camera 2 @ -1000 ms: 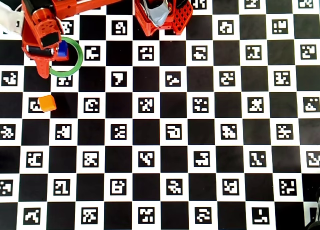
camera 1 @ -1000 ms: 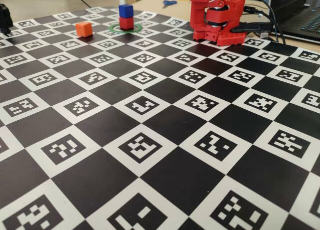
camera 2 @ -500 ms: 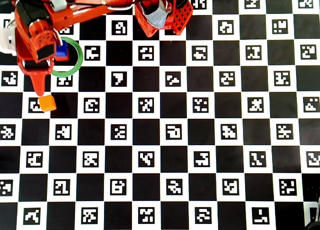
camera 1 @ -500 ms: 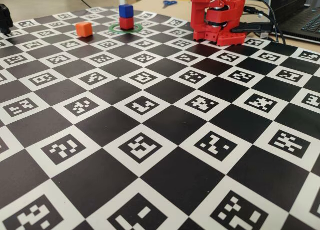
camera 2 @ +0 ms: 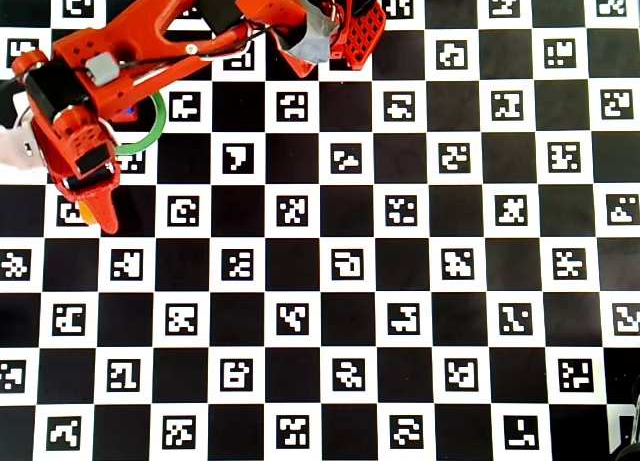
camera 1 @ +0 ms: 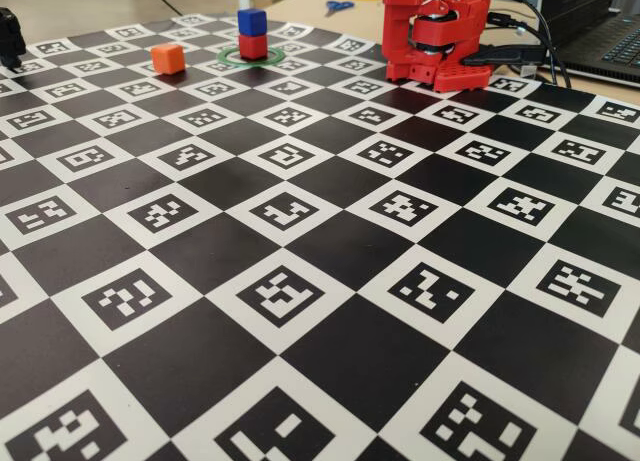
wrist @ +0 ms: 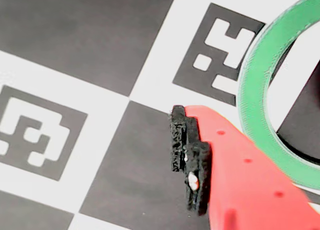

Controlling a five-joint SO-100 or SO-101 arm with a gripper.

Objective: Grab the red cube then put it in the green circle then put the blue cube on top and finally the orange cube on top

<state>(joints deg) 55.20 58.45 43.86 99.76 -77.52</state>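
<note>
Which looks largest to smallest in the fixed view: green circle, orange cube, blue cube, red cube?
1. green circle, widest.
2. orange cube, though it sits nearer the camera.
3. blue cube and red cube, stacked, look alike; not ranked.

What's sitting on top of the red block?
The blue cube sits right on top of the red cube, inside the green circle. Nothing is on the blue one. In the overhead view the arm covers both.
</note>
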